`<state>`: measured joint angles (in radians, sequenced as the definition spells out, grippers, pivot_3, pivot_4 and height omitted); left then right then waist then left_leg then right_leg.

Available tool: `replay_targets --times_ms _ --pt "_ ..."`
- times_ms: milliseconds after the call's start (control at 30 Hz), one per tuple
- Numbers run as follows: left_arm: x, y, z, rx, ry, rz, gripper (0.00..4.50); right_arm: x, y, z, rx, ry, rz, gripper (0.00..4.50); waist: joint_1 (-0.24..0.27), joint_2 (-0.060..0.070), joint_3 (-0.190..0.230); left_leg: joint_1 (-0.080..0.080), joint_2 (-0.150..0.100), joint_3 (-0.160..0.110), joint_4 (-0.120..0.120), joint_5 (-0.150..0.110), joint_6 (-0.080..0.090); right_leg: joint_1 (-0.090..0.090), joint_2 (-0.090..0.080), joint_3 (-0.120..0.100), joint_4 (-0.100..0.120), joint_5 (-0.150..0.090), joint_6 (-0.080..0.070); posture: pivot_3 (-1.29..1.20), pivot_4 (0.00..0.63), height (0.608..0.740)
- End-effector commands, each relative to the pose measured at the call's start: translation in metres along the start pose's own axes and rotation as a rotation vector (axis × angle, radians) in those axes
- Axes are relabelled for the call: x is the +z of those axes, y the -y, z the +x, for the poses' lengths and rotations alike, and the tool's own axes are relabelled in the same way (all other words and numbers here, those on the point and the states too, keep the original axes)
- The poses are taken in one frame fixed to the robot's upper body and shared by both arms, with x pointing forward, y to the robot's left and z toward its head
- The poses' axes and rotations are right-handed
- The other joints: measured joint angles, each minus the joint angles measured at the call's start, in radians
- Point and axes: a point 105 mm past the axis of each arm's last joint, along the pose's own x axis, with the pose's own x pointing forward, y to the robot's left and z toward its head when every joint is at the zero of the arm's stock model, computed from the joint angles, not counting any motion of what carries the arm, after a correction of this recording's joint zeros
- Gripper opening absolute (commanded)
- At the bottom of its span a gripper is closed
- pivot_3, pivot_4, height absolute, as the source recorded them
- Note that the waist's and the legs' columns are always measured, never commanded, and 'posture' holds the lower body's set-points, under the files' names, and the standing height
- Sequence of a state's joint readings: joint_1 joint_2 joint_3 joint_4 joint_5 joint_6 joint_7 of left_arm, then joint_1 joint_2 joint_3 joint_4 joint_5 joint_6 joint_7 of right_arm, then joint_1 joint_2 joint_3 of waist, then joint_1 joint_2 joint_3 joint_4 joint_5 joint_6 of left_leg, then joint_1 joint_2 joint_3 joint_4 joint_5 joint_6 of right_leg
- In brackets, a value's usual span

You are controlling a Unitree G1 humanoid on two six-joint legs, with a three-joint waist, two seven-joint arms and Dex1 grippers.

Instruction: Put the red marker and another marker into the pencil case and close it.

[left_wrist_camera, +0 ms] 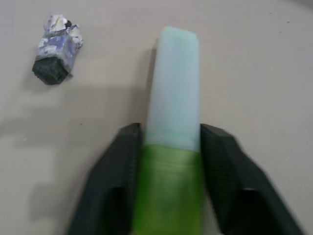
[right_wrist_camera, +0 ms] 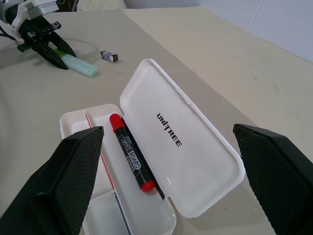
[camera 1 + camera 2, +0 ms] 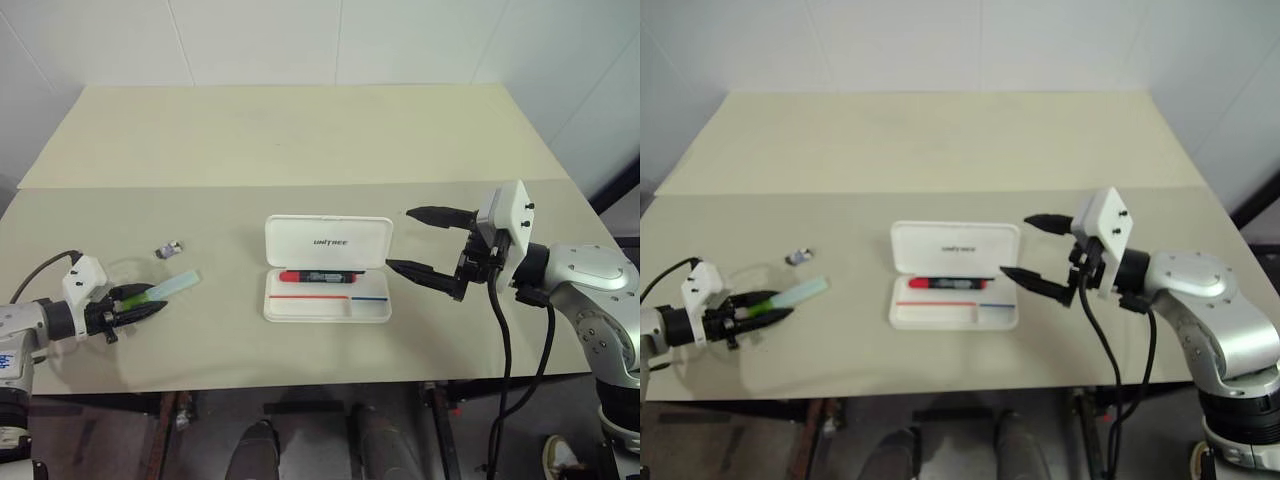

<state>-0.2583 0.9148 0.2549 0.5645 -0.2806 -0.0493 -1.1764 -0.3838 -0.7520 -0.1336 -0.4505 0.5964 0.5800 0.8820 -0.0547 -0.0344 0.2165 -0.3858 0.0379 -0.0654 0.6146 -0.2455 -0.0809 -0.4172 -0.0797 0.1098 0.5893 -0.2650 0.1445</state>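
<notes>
Bench: beige, against white wall.
Green marker: clamped by left end effector, lying left of case.
Pencil case: open, red marker inside.
Right end effector: spread wide, empty.
Advice: lift level, lay beside red marker.

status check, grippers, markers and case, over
Left gripper shut on green marker, on the table. Right gripper open, beside the case. Red marker inside open pencil case. Small wrapped scrap near green marker, not in the way.
</notes>
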Motion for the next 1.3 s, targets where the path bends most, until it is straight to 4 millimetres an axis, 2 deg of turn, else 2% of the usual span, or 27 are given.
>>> replay_targets --times_ms 33,233,400,567,633,867,1033,1300 --pt "0.003 0.004 0.003 -0.022 -0.015 0.029 1.06 0.014 -0.002 -0.003 0.001 0.043 -0.058 4.50 0.000 0.000 0.000 0.000 0.000 0.000 0.000 0.000 0.000 0.000 0.000 0.000 0.000 0.000 0.000 0.00 0.150 0.740" --pt "0.021 0.016 0.014 -0.071 0.033 0.087 1.06 0.011 -0.003 -0.003 0.004 0.040 -0.055 4.50 0.006 0.000 0.000 -0.001 0.000 0.000 0.000 0.000 0.000 0.000 0.000 0.000 0.000 0.000 0.001 0.00 0.150 0.740" --pt "0.062 0.035 0.021 -0.160 0.207 0.126 1.06 0.007 -0.002 -0.003 0.009 0.034 -0.055 4.50 0.005 0.000 0.000 -0.002 0.000 0.000 0.000 -0.001 0.000 0.000 0.000 0.000 -0.001 0.001 0.001 0.00 0.150 0.740" --pt "0.097 0.056 0.026 -0.248 0.294 0.192 1.06 0.004 -0.002 -0.003 0.009 0.031 -0.053 4.50 0.003 0.000 0.000 -0.002 0.000 0.000 0.000 -0.001 0.000 0.000 0.000 0.000 -0.001 0.001 0.001 0.00 0.150 0.740" --pt "0.098 0.069 0.030 -0.331 0.237 0.245 1.06 0.003 -0.002 -0.003 0.008 0.031 -0.053 4.50 0.000 0.000 0.000 -0.001 0.000 0.000 0.000 -0.001 0.000 0.000 0.000 0.000 -0.001 0.001 0.001 0.00 0.150 0.740" --pt "0.117 0.096 0.053 -0.512 0.225 0.334 1.06 0.001 -0.004 -0.008 -0.009 0.017 -0.045 4.50 0.001 0.000 0.000 -0.001 0.000 0.000 0.000 -0.001 0.000 0.000 0.000 0.000 -0.002 0.001 0.001 0.00 0.150 0.740" --pt "0.124 0.103 0.073 -0.563 0.230 0.357 1.06 -0.005 -0.009 -0.012 -0.018 -0.005 -0.024 4.50 0.004 0.000 0.000 -0.002 0.000 0.000 0.000 -0.001 0.000 0.000 0.000 0.000 -0.003 0.001 0.002 0.00 0.150 0.740" --pt "0.132 0.114 0.110 -0.635 0.229 0.422 1.06 -0.021 -0.031 -0.028 -0.014 -0.076 0.031 4.50 0.014 -0.001 0.000 -0.002 0.000 0.000 0.001 -0.001 0.000 0.001 0.000 0.000 -0.003 0.001 0.003 0.00 0.150 0.740"
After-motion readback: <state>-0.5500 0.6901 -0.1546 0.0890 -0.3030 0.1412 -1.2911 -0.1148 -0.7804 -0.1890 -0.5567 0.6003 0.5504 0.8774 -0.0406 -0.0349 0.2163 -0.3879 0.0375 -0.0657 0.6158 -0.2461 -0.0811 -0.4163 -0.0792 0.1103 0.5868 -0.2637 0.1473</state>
